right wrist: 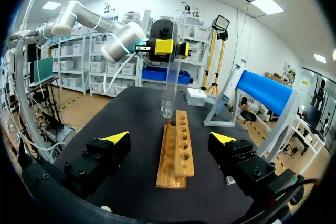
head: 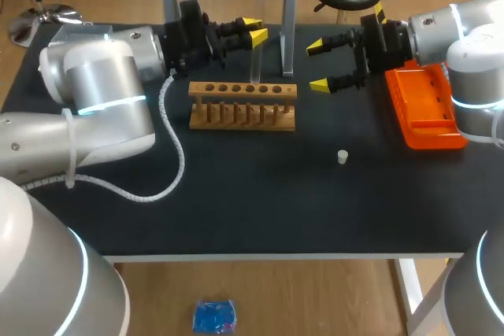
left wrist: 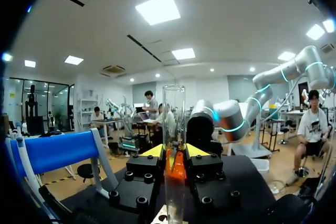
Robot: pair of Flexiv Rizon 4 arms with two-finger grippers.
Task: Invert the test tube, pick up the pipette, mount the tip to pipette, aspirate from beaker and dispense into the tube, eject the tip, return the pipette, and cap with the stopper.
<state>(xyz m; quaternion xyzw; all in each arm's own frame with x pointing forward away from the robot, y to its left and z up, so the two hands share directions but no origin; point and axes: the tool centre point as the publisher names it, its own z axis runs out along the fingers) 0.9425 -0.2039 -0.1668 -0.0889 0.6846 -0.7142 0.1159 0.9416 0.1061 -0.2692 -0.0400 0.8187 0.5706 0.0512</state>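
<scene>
test tube [head: 253,64] | upright just above rack [head: 242,104], clamped in left gripper [head: 254,29], probably held clear for inverting | right gripper [head: 319,66] spread, empty, beside rack, likely on standby

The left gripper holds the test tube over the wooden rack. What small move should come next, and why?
Probably shift the left gripper a little to the left and back, keeping its height, to line the test tube up with a hole of the wooden rack. The tube stands upright, mouth up, its bottom just above the rack. The right gripper is open, apart from it.
</scene>
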